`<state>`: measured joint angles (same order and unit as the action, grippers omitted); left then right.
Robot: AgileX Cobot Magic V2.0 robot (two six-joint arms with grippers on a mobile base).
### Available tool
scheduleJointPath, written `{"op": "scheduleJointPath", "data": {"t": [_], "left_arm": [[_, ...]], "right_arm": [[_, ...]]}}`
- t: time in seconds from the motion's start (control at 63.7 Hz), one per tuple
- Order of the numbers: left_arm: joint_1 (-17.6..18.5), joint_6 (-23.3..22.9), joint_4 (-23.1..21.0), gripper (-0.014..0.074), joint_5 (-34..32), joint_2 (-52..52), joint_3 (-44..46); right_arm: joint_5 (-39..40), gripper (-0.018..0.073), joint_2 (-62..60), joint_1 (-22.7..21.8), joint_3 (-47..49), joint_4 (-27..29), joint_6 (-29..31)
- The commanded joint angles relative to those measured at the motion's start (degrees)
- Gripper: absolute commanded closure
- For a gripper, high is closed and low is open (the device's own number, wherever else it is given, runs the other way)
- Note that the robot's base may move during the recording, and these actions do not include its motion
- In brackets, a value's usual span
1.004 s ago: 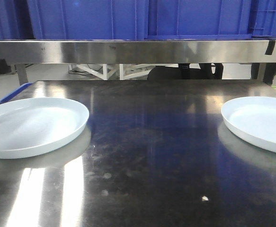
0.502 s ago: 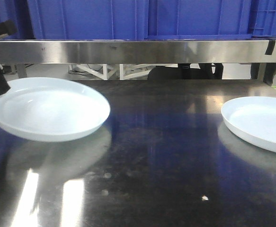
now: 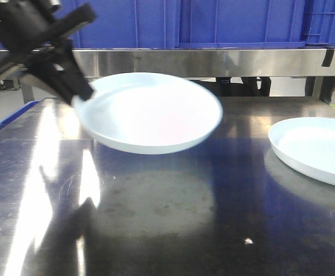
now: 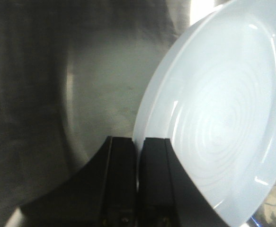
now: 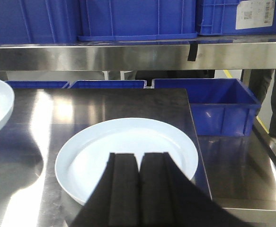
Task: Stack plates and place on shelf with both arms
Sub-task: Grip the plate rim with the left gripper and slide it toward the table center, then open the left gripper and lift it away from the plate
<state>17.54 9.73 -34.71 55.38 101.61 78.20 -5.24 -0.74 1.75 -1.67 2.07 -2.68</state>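
Plates, count: two, both white, round and shallow.
Lifted plate (image 3: 150, 112): held clear of the surface (image 3: 173, 224) over its left-centre and slightly tilted. Its outline is blurred in the front view, and a dim reflection lies on the steel beneath it. The left wrist view shows faint concentric rings on its inner face.
Resting plate (image 3: 316, 149): flat on the right side of the surface, cut off by the edge of the front view. Bare steel separates it from the lifted plate.
Left claw (image 3: 80, 93): clamped on the left rim of the lifted plate. In the left wrist view the rim runs down between its two black fingers (image 4: 121, 179).
Right claw (image 5: 138, 184): its two dark fingers (image 5: 123, 189) are pressed together with only a thin seam between them and nothing held. It hangs in front of the resting plate's near edge.
Shelf (image 3: 213, 62): a brushed steel front rail crosses behind the surface. One short black strip (image 5: 191, 51) hangs on it.
Upper crates (image 5: 138, 19): four blue ones side by side on the tier above the rail. The rightmost carries a white label (image 5: 256, 12).
Lower crates (image 5: 204, 106): three blue ones beyond the far edge of the surface. Only the right one shows its side wall.
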Motion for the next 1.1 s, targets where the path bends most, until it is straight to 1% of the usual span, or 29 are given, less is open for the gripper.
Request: {"op": "scheduleJointPath", "data": {"t": [0.0, 0.204, 0.518, 0.769, 0.847, 1.02, 1.083], "left_arm": [[2.17, 0.13, -3.27, 0.0516, -1.75, -1.26, 1.57], [4.41, 0.02, -3.27, 0.0516, -0.98, 2.35, 1.32], [4.41, -0.61, -1.06, 0.0516, -1.44, 3.37, 1.11], [4.41, -0.95, -1.06, 0.0510, -1.45, 3.25, 1.11], [4.41, -0.95, -1.06, 0.0470, -1.54, 3.11, 1.11], [4.52, -0.95, -1.06, 0.0302, -1.54, 3.02, 1.11], [4.52, -0.95, -1.06, 0.0257, -1.41, 2.98, 1.11]], "right_arm": [[5.24, 0.0504, -0.96, -0.39, -0.01, -0.16, 0.13], [5.24, 0.0504, -0.96, -0.39, -0.01, -0.16, 0.13], [5.24, 0.0504, -0.96, -0.39, -0.01, -0.16, 0.13], [5.24, 0.0504, -0.96, -0.39, -0.01, -0.16, 0.13], [5.24, 0.0504, -0.96, -0.39, -0.01, -0.16, 0.13], [5.24, 0.0504, -0.96, -0.39, -0.01, -0.16, 0.13], [5.24, 0.0504, -0.96, -0.39, -0.01, -0.16, 0.13]]}}
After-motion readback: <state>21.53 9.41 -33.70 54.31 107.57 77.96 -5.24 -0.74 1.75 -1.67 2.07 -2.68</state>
